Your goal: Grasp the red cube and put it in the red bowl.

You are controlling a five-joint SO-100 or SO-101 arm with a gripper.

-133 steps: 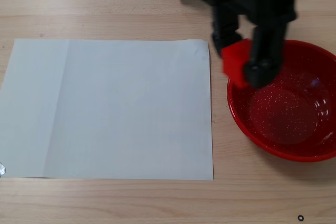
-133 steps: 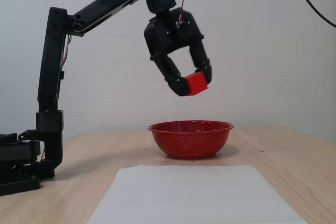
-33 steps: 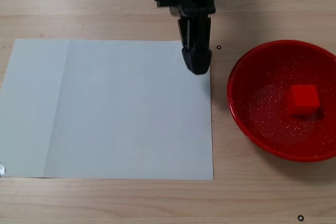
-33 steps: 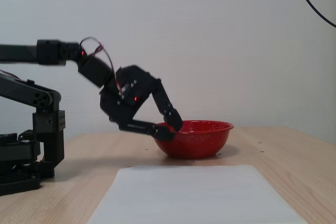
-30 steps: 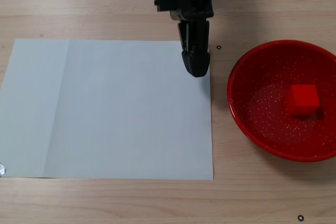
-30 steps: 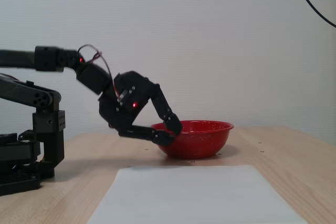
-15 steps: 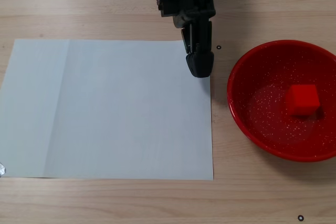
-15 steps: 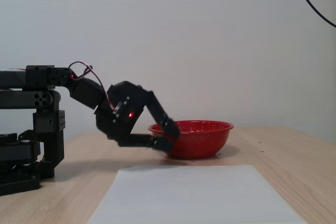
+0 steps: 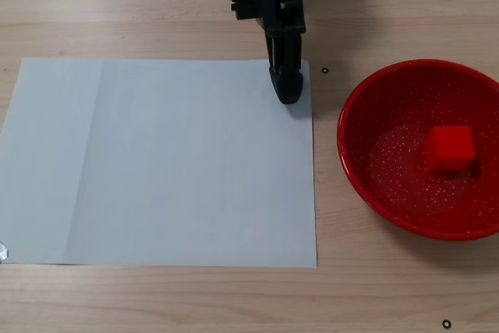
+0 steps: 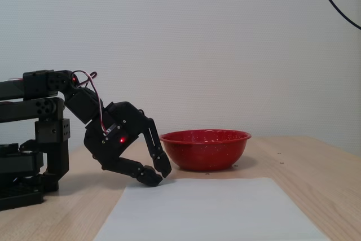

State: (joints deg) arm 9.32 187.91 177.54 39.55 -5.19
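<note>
The red cube (image 9: 450, 148) lies inside the red bowl (image 9: 366, 107), right of its middle, on the speckled bottom. In the side fixed view the bowl (image 10: 205, 149) stands on the wood table and the cube is hidden by its wall. My black gripper (image 9: 287, 93) points down at the top right corner of the white paper, left of the bowl and apart from it. In the side fixed view its fingertips (image 10: 158, 178) meet just above the paper edge. It is shut and holds nothing.
A white paper sheet (image 9: 164, 161) covers the table's middle and left. The wood table (image 9: 390, 286) shows around it. The folded arm and its base (image 10: 34, 139) stand at the left in the side fixed view. Small black marks (image 9: 325, 70) dot the table.
</note>
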